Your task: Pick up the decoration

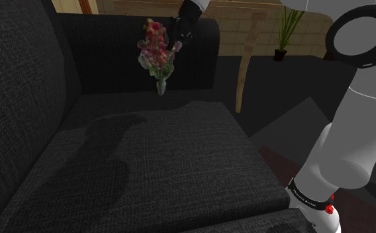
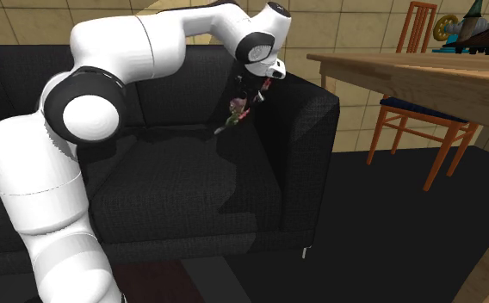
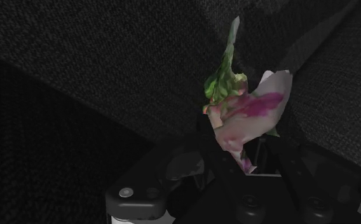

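Dangling over sofa [image 1: 180, 152]: bouquet [image 1: 157, 53], apparently in tool [image 1: 175, 32]

You had the bouquet [image 1: 157, 53] up over the sofa [image 1: 167, 159] seat's end, right by the armrest [image 2: 307, 120]; table [image 2: 406, 73] and chair [image 2: 417, 26] sat beyond that armrest.

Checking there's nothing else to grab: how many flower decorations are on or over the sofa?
1. The flower decoration hangs clasped in the gripper, above the sofa seat and near its backrest. The arm could hide another.
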